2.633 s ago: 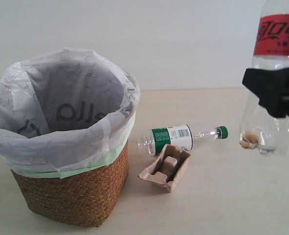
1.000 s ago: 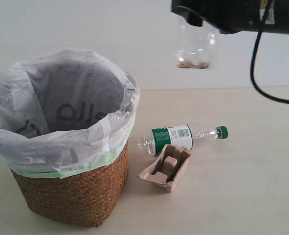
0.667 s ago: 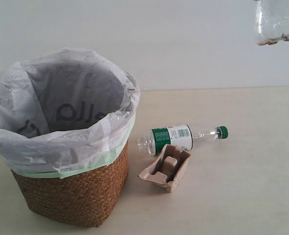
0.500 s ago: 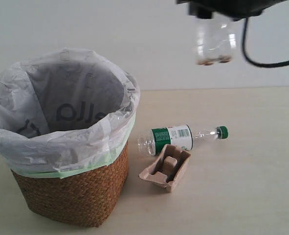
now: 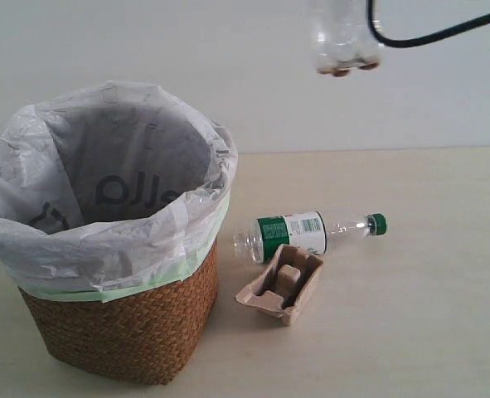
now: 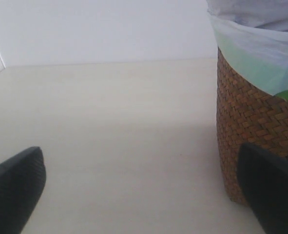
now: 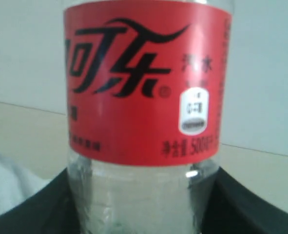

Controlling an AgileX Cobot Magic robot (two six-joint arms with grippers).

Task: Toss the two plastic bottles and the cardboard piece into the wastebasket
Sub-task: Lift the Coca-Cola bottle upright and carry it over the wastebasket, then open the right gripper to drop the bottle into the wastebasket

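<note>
Red-label bottle (image 7: 144, 97): you raised it since half a second before, high and right of the wastebasket (image 5: 120, 332)
Right gripper (image 7: 144, 204): clenched on it below the label
Left gripper (image 6: 141, 190): spread, empty
Green-cap bottle (image 5: 294, 235), cardboard piece (image 5: 282, 284): unmoved

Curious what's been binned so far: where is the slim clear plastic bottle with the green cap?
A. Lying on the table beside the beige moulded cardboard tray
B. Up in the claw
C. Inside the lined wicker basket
A: the slim clear green-capped bottle lies on its side on the table beside the beige moulded cardboard tray, outside the brown wicker basket.
</note>
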